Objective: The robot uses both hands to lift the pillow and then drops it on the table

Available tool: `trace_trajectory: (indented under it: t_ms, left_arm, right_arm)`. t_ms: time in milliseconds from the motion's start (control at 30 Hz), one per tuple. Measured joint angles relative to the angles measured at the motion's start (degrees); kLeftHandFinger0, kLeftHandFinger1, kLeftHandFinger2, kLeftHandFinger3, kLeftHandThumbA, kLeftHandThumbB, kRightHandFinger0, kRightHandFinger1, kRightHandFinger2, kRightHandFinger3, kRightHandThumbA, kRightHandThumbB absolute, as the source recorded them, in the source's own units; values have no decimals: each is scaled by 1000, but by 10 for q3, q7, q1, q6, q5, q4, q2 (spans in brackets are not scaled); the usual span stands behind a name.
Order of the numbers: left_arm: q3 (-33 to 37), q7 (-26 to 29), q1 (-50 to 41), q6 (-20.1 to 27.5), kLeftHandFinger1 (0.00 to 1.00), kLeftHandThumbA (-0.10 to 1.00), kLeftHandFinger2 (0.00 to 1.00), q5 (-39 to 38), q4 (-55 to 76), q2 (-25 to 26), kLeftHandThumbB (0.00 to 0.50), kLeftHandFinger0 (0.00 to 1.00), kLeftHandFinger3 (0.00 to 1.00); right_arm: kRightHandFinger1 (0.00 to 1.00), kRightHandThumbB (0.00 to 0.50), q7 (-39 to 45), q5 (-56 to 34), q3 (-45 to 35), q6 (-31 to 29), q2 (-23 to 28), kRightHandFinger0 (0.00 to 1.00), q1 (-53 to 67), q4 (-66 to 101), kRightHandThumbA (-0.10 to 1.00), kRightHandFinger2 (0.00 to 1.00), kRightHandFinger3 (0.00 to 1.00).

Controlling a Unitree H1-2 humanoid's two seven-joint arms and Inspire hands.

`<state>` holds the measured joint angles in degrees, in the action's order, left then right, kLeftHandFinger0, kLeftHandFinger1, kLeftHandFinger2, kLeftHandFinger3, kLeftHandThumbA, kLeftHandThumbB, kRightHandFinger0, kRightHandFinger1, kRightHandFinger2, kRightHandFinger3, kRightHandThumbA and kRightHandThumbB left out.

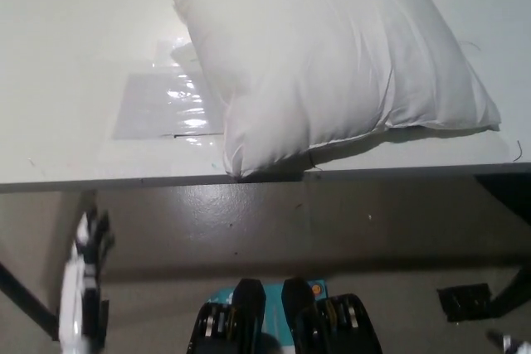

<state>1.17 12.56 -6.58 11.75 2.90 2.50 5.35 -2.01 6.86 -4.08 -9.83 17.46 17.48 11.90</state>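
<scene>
the white pillow (332, 55) lies flat on the pale surface (66, 55), filling the upper middle and right of the head view. its near left corner sits right at the surface's front edge, just about level with the rim, while its right corner stretches toward the right side and rests well on top. a soft shadow runs beneath its near side. just beside the pillow's left flank a clear, shiny sheet of plastic or tape (162, 105) lies flat against the surface, catching the light, and the pillow's edge seems to overlap one side of it. no hand touches the pillow. the white left hand (87, 259) is down at the lower left, below the level of the surface's front edge and well apart from the pillow; it grasps nothing, and its dark fingertips look loosely spread, though the blur there makes the exact pose hard to read. the black right hand shows at most as a small pale speck at the bottom right corner, so whether it is spread or clenched cannot be told. beneath the surface the grey floor (348, 230) is visible, with a dark table leg (25, 304) crossing the lower left corner.
</scene>
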Motion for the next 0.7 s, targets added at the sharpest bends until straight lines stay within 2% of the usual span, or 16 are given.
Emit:
trace_trajectory:
  t_ms: [67, 133, 167, 200, 333, 433, 467, 533, 633, 700]
  left_arm:
    - [8, -4, -27, 19, 1000, 1000, 1000, 1, -32, 0, 137, 1000, 1000]
    - [15, -10, -44, 34, 1000, 1000, 1000, 0, -62, -1, 125, 1000, 1000]
    - [17, -13, -48, 41, 1000, 1000, 1000, -2, -77, -1, 79, 1000, 1000]
    - [18, -16, -50, 48, 1000, 1000, 1000, -3, -90, -2, 69, 1000, 1000]
    - [16, -28, -49, 75, 1000, 1000, 1000, -15, -127, -4, 103, 1000, 1000]
    - [12, -36, -42, 93, 1000, 1000, 1000, -24, -139, -5, 112, 1000, 1000]
    - [10, -38, -39, 99, 1000, 1000, 1000, -25, -140, -6, 94, 1000, 1000]
    - [5, -41, -35, 106, 1000, 1000, 1000, -26, -140, -8, 128, 1000, 1000]
    - [-3, -44, -32, 116, 1000, 1000, 1000, -27, -143, -11, 134, 1000, 1000]
    - [-6, -46, -32, 120, 1000, 1000, 1000, -27, -147, -13, 83, 1000, 1000]
  right_arm:
    - [1000, 123, -3, 9, 4, -20, 0, 1000, 19, -32, 1000, 1000, 1000]
    - [1000, 129, -8, 18, 11, -37, -1, 1000, 30, -67, 1000, 1000, 1000]
    - [1000, 125, -11, 23, 14, -47, -2, 1000, 33, -84, 1000, 1000, 1000]
    - [1000, 128, -14, 26, 18, -55, -4, 1000, 34, -101, 1000, 1000, 1000]
    - [1000, 60, -17, 27, 30, -84, -20, 1000, 29, -177, 1000, 1000, 1000]
    - [1000, 65, -20, 26, 32, -107, -31, 1000, 19, -205, 1000, 1000, 1000]
    - [1000, 67, -20, 25, 32, -113, -32, 1000, 17, -211, 1000, 1000, 1000]
    - [1000, 95, -20, 23, 32, -120, -31, 1000, 9, -217, 1000, 1000, 1000]
    - [1000, 91, -20, 21, 31, -124, -31, 1000, 3, -222, 1000, 1000, 1000]
    - [1000, 79, -20, 20, 30, -127, -30, 1000, 2, -222, 1000, 1000, 1000]
